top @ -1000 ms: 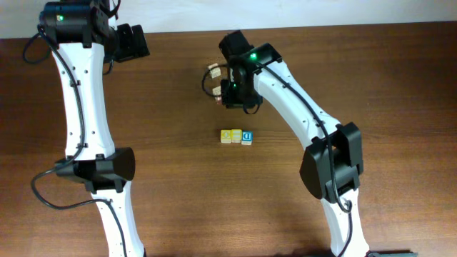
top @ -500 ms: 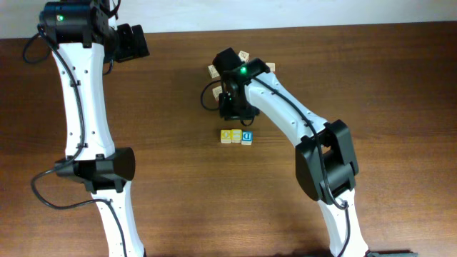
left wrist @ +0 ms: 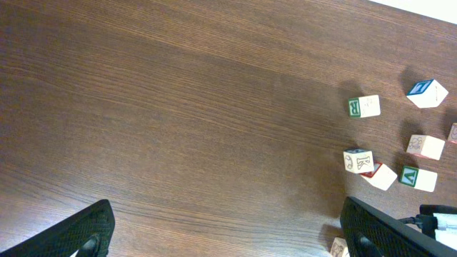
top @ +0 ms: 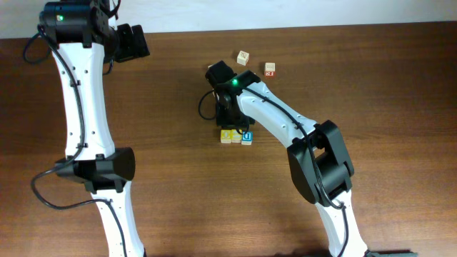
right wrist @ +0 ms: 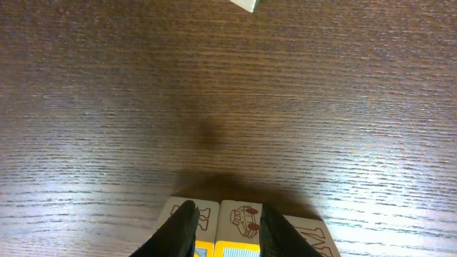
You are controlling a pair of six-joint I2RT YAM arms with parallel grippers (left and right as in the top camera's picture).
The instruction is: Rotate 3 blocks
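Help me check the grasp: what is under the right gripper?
The middle block sits just in front of the right gripper's fingers, neighbouring blocks either side. Its top is mostly in view; contact cannot be judged.

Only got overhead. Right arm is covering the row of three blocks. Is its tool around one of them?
Observer: No. The right wrist view shows the right tool just behind the middle block, not around it. It's not clamped.
Operator: Any marking on that block besides the yellow top?
Observer: The face toward the wrist camera is pale wood with a small car drawing.
Operator: Left tool?
Observer: In the left wrist view the left tool is wide open, with nothing between its fingers, only table.
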